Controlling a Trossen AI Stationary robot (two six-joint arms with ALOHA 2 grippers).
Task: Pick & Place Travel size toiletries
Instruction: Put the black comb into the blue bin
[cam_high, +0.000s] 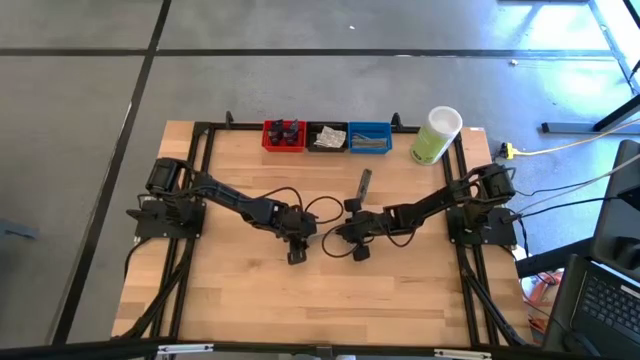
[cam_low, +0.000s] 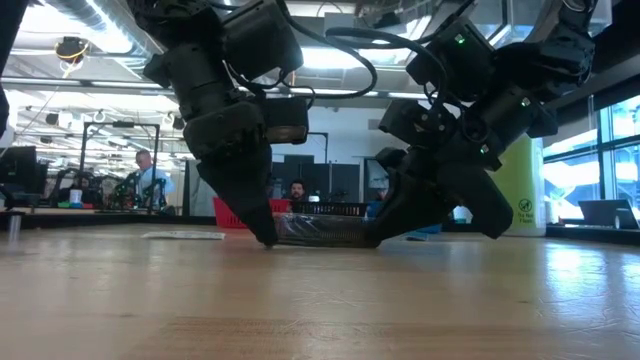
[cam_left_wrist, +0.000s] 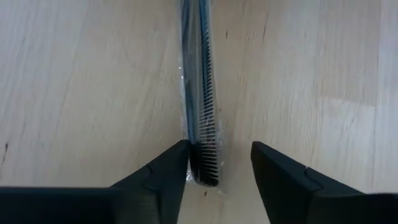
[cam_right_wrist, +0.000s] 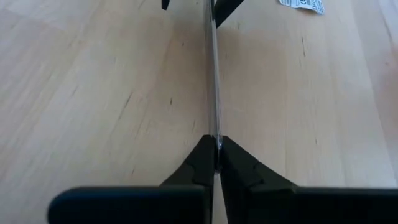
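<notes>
Pinching one end of a wrapped black comb between closed fingers, our right end effector holds it low over the middle of the counter. Our left end effector sits at the comb's other end, fingers apart on either side of it. A grey sachet lies nearby.

Grey concrete floor with dark seams; pale wooden counter; bright side windows; ceiling strip lights.
</notes>
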